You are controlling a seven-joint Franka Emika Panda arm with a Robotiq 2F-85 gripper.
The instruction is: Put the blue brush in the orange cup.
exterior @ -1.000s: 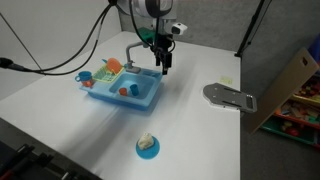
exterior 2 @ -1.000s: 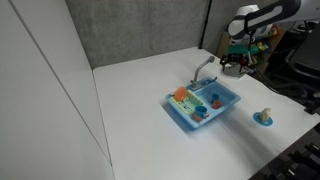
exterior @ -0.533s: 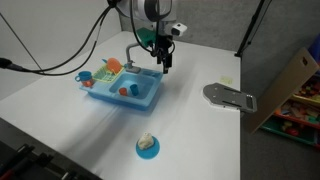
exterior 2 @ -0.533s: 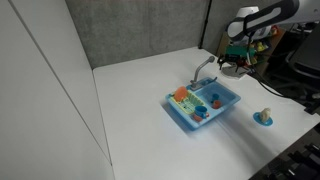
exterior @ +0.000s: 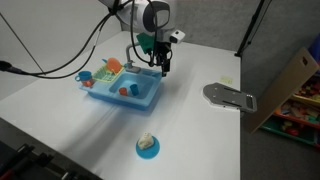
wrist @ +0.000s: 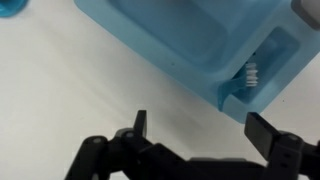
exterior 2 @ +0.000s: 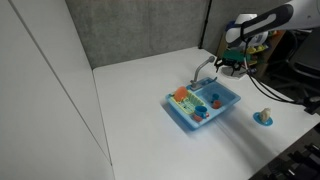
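A blue toy sink (exterior: 125,95) stands on the white table; it also shows in the other exterior view (exterior 2: 207,108) and the wrist view (wrist: 190,35). An orange cup (exterior: 112,66) sits at the sink's far end (exterior 2: 181,94). In the wrist view a small brush with white bristles (wrist: 252,73) lies in a side compartment of the sink; its blue handle blends with the sink. My gripper (exterior: 163,66) hangs just above the sink's end by the faucet (exterior 2: 232,66). In the wrist view it (wrist: 200,125) is open and empty, over bare table beside the sink.
A grey faucet (exterior: 134,49) rises at the sink's back edge. A red piece and a blue one lie in the basin. A blue saucer with a pale object (exterior: 147,146) sits nearer the front. A grey flat plate (exterior: 230,96) and a wooden shelf with toy bins lie aside.
The gripper has barely moved; the arm above it has shifted slightly toward the sink. The jaws stay open and nothing was picked up.
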